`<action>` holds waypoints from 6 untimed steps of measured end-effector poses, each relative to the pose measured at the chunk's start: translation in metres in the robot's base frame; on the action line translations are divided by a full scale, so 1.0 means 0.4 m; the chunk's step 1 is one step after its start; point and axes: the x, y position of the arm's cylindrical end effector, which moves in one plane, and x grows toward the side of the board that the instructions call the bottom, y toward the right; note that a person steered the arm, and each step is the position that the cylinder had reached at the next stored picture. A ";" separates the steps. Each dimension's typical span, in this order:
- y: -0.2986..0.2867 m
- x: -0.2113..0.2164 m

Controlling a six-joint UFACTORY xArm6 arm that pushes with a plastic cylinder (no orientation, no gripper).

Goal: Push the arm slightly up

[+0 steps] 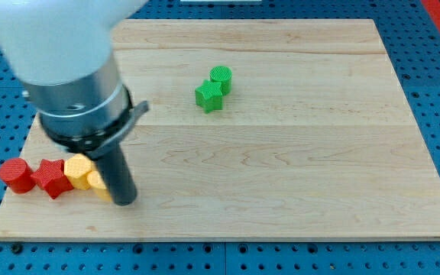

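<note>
Tip (pixel 124 202) of my upright rod sat near the board's (pixel 296 176) bottom-left corner, no gripper to open or close, touching two yellow blocks (pixel 82 173) beside a red star (pixel 50 177) and red cylinder (pixel 15 175); green pair (pixel 215 88) well apart.

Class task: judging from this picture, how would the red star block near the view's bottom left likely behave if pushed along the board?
The red star block looks squat and flat-bottomed, so it would probably slide, not roll or tip. It seems rigid. Its points touch the red cylinder and a yellow block, so those would likely shift too.
</note>
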 end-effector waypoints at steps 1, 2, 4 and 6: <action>0.038 -0.006; 0.083 -0.018; 0.181 -0.166; 0.185 -0.173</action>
